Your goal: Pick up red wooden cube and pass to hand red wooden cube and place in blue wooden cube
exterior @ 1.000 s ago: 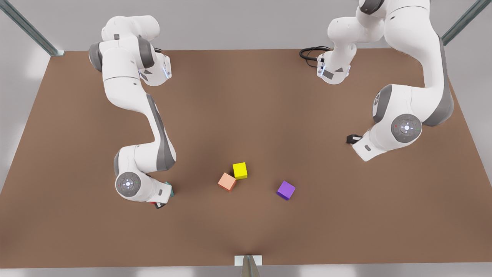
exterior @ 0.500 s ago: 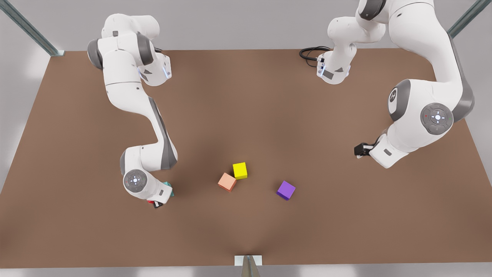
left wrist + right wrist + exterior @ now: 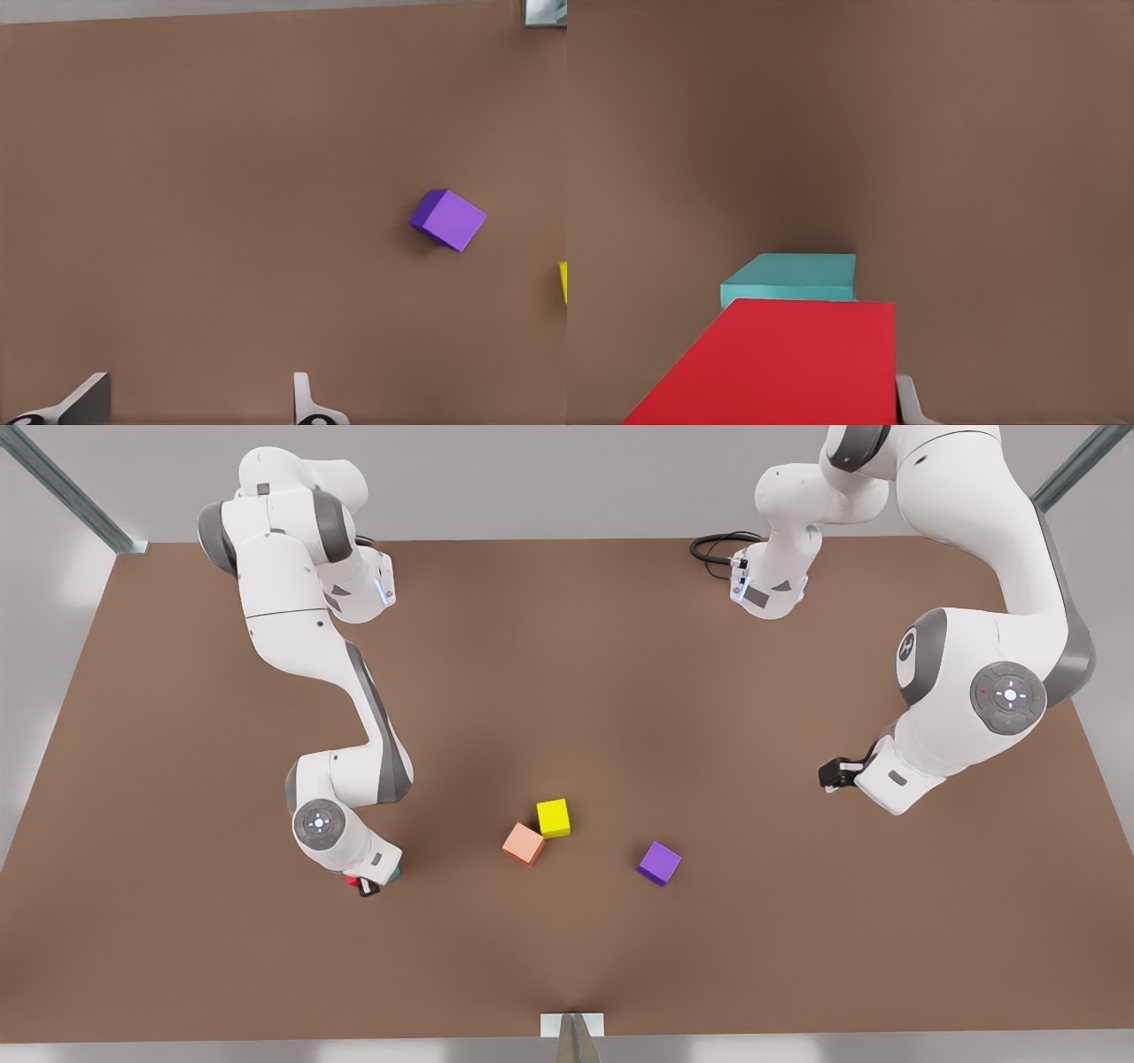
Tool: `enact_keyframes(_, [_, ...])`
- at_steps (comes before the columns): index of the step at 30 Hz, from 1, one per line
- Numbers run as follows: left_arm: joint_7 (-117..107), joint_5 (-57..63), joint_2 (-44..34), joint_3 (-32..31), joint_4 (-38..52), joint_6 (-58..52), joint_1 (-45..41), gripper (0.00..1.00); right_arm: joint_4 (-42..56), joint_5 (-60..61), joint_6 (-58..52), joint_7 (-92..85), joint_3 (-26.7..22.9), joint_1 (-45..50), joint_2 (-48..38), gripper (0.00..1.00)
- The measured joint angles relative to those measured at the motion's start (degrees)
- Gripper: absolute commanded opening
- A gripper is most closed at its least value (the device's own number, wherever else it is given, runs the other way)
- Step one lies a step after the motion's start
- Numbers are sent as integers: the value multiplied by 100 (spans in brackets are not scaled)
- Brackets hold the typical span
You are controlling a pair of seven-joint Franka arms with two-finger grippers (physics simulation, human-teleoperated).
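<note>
The red wooden cube [image 3: 780, 367] sits between the fingers of my right gripper [image 3: 361, 886], shut on it, at the front view's left. One finger [image 3: 911, 403] presses its side. Just past it the blue wooden cube [image 3: 797, 270], teal, rests on the table, its near side partly covered by the red one. In the front view the red cube [image 3: 353, 882] and the teal cube [image 3: 396, 874] peek out from under the wrist. My left gripper [image 3: 829, 773] hovers open and holds nothing at the front view's right, its fingers [image 3: 303, 394] spread wide over bare table.
A yellow cube [image 3: 553, 817] and a salmon-orange cube [image 3: 524, 843] touch near the table's middle. A purple cube [image 3: 659, 863] lies to their right, seen too in the left wrist view [image 3: 449, 220]. A black cable [image 3: 713, 547] lies at the far edge.
The arm with the red cube has sunk lower and shifted slightly toward the teal cube. The other arm drew back toward the front view's right, then held still.
</note>
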Motion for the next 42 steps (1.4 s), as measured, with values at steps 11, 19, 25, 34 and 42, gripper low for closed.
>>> enact_keyframes(11, [-75,1,0,0,0,2,0,100,-2,50,286,68,5,0,46,100])
enact_keyframes(19, [-106,1,0,0,0,-1,0,100,-258,29,296,85,5,11,-50,100])
enact_keyframes(25, [-121,1,0,0,1,-2,5,100,-256,5,276,110,7,39,9,100])
enact_keyframes(34, [-133,1,0,0,0,-2,0,100,-253,-19,183,166,15,51,-78,100])
enact_keyframes(42, [-141,1,0,0,1,3,0,100,-388,-5,-198,208,15,44,-633,100])
